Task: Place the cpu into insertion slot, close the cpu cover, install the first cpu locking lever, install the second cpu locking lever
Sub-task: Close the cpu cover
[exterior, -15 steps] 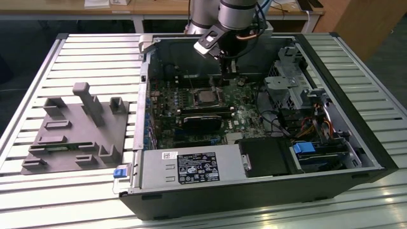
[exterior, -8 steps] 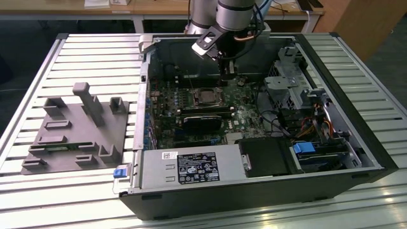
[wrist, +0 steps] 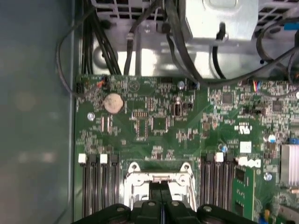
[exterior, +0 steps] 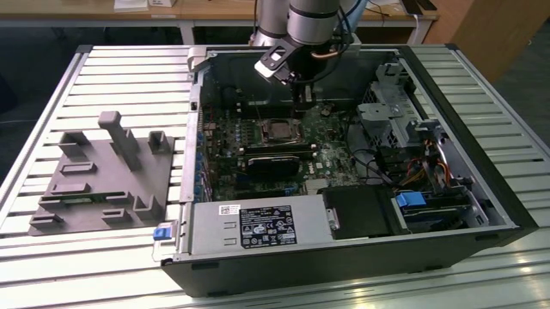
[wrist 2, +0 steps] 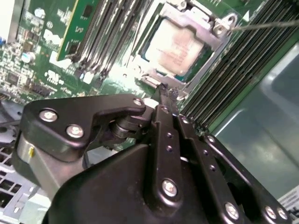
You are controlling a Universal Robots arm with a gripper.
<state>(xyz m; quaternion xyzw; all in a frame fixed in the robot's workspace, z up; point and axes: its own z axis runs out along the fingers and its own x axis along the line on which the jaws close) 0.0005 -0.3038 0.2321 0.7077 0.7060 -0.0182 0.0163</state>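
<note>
Gripper [wrist 2: 166, 93], black, two-fingered, clenched with nothing visible between; tips at near edge of silver-rimmed square insertion slot [exterior: 265, 132]. Pale silver-grey square cpu [wrist 2: 180, 44] seated just beyond tips, thin silver frame cpu cover [wrist 2: 212, 42] apparently down. Levers likely still undone: thin wire lever [wrist 2: 266, 24] juts past far corner.

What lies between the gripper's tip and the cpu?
In the second wrist view, the cpu cover's silver rim lies between the gripper and the seated cpu.
</note>
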